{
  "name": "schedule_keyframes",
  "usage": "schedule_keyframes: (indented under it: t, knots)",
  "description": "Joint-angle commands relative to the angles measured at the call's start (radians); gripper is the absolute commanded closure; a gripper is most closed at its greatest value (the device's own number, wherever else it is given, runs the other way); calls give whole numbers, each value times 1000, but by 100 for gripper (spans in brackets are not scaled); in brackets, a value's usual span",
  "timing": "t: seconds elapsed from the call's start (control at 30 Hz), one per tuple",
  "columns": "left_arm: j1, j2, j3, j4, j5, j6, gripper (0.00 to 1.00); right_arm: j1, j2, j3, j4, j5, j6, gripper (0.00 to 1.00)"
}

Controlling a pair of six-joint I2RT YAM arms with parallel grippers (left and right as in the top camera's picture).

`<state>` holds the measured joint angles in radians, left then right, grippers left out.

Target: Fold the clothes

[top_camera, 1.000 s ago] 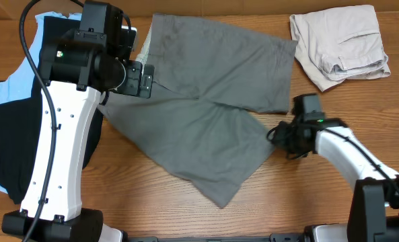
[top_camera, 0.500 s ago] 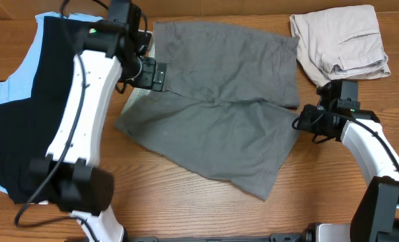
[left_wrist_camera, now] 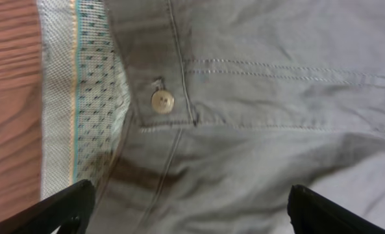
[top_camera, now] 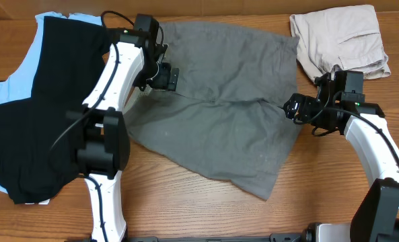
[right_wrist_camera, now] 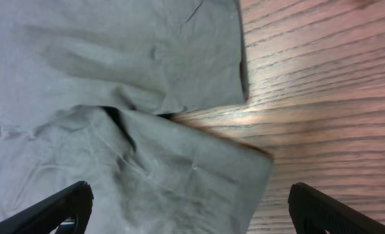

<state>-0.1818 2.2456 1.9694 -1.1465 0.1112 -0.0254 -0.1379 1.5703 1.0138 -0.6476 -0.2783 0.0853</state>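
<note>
The clothes, grey-taupe shorts (top_camera: 219,114), lie spread flat mid-table, waistband to the left and both legs pointing right. My left gripper (top_camera: 167,78) hovers open over the waistband. In the left wrist view it (left_wrist_camera: 192,214) spans a button (left_wrist_camera: 162,101) and the pale speckled lining (left_wrist_camera: 82,97), holding nothing. My right gripper (top_camera: 295,107) stands open at the legs' right hems. In the right wrist view it (right_wrist_camera: 189,211) is above the lower leg's corner (right_wrist_camera: 198,175), with nothing between its fingers (right_wrist_camera: 62,208).
A crumpled pair of beige shorts (top_camera: 340,44) sits at the back right. A large black T-shirt (top_camera: 44,101) lies on light blue cloth (top_camera: 1,101) at the left. Bare wood (right_wrist_camera: 322,97) shows to the right of the hems and along the front edge.
My right gripper carried the lower leg's hem rightward, then opened and let it go. The left arm swung back over the waistband, staying open.
</note>
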Motion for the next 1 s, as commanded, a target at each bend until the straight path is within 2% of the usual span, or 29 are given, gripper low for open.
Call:
schedule_keyframes:
  t: [0.0, 0.23, 0.4, 0.57, 0.67, 0.77, 0.83, 0.87, 0.97]
  knots:
    - [0, 53, -4, 24, 27, -30, 4, -7, -11, 24, -2, -31, -3, 0]
    - [5, 129, -4, 81, 27, -47, 9, -7, -10, 24, -18, -29, -8, 0]
    - [5, 162, -4, 105, 23, -46, 20, -7, -10, 24, -20, -26, -7, 0]
    - [5, 175, -4, 111, 12, -46, 23, -7, -10, 23, -20, -21, -8, 0]
    - [5, 175, -4, 119, 12, -46, 29, -7, -10, 21, -20, -3, -8, 0]
    - [5, 175, -4, 123, 11, -46, 40, -7, -10, 21, -20, 0, -8, 0]
    - [5, 175, -3, 123, 10, -45, 58, -7, -10, 21, -21, 1, -8, 0]
    - [5, 175, -3, 122, 9, -45, 64, -7, -10, 21, -21, 1, -8, 0]
    - [6, 175, -3, 122, 7, -41, 72, -7, -10, 21, -30, 26, -8, 0]
